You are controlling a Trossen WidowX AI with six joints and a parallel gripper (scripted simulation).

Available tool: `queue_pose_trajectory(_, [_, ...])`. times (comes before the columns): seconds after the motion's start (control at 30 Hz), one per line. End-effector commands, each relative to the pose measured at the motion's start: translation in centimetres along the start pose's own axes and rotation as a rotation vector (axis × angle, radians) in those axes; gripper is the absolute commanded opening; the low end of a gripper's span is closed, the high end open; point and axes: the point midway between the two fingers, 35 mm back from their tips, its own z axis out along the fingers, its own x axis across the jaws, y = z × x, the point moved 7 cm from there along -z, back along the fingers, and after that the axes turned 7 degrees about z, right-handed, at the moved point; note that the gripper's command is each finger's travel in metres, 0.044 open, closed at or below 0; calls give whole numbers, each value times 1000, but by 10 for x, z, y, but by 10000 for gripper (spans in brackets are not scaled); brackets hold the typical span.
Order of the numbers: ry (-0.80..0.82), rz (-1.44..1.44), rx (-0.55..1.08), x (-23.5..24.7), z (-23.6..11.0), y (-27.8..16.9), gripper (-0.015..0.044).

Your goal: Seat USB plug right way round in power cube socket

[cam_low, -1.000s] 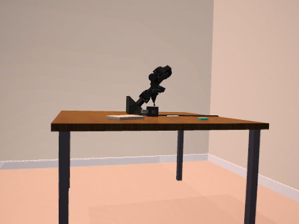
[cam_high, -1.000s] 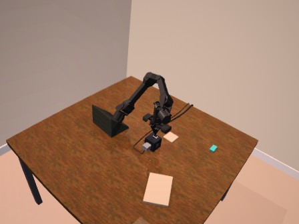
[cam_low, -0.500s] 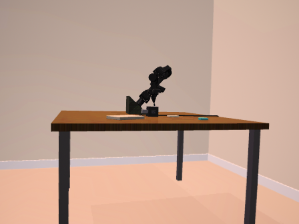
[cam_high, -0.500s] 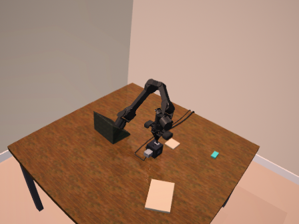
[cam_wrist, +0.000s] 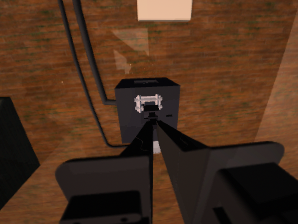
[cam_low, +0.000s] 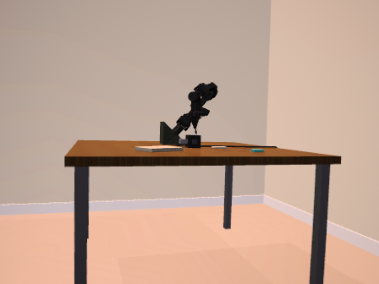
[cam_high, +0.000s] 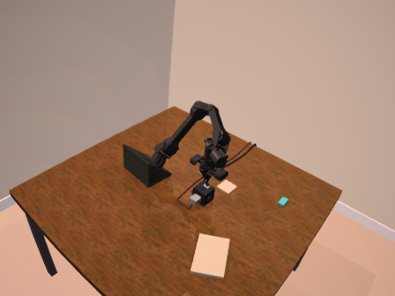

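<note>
In the wrist view, our gripper (cam_wrist: 153, 122) is covering the USB plug (cam_wrist: 150, 116) almost wholly, so we are not making out which way round it sits. The frame edge is cropping the tan pad (cam_wrist: 164, 10), and the cables (cam_wrist: 86, 45) are running off the top.

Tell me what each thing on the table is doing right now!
Gripper: jaws shut on the plug, pointing down over the cube.
Plug: pinched in the jaws above the cube's top socket; how deep it sits cannot be told.
Power cube: upright on the table, cable attached.
Big pad: lying flat, untouched.
Small pad: flat beside the cube.
Teal block: lying apart, near the edge.
</note>
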Motion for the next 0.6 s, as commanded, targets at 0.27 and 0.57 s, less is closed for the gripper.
queue_pose_trajectory(0.27, [3,-2,3,0,-8,-1,0])
queue_pose_trajectory(0.57, [3,-2,3,0,-14,-1,0])
